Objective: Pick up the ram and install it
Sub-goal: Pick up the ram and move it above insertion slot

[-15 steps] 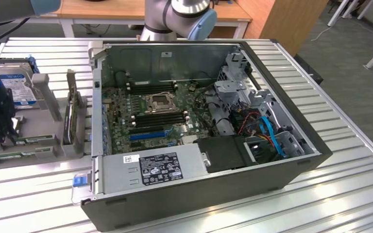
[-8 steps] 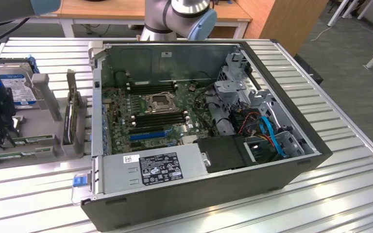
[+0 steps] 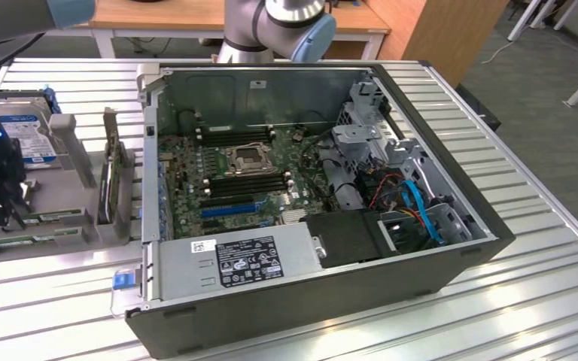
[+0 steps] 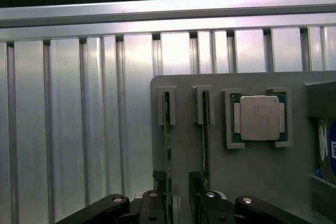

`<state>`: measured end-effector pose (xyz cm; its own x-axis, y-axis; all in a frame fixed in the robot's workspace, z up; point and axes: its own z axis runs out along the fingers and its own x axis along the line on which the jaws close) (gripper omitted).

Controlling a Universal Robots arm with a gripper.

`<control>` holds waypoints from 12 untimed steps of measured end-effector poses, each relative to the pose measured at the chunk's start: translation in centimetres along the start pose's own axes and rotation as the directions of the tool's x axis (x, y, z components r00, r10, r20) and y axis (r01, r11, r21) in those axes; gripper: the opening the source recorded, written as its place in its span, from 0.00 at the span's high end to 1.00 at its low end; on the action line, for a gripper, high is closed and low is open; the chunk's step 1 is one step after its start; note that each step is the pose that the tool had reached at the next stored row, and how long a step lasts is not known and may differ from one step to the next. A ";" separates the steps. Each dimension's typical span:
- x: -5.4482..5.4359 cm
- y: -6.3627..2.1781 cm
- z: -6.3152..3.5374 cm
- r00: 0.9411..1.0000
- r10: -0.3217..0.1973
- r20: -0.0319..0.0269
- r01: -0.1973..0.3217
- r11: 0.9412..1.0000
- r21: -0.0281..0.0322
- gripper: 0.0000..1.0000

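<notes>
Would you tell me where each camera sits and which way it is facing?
Exterior view: above the table, looking down into the open computer case; the arm shows beyond it.
Wrist view: mounted by the gripper, looking down past it at the grey tray.
Both show that tray and its ram sticks.

Two ram sticks (image 4: pixel 167 145) (image 4: pixel 205 140), one processor (image 4: pixel 260 118), one hard drive (image 3: pixel 23 134), one computer case (image 3: pixel 369 301).

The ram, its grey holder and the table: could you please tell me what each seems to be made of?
Ram: thin green board seen edge-on, likely fibreglass laminate. Grey holder: matte, uniform, with moulded pockets, probably plastic. Table: silvery ribbed slats with a soft sheen, apparently aluminium.
</notes>
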<state>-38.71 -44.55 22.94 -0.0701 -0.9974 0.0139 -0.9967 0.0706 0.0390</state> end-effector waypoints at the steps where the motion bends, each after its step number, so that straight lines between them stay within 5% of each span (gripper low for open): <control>1: 0.0 0.00 0.11 1.000 0.000 0.000 0.000 1.000 0.000 0.69; 12: 0.2 -0.04 0.45 1.000 0.000 0.000 0.000 1.000 0.000 0.69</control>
<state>-38.71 -44.80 22.49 -0.0700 -0.9974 0.0139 -0.9967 0.0705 0.0391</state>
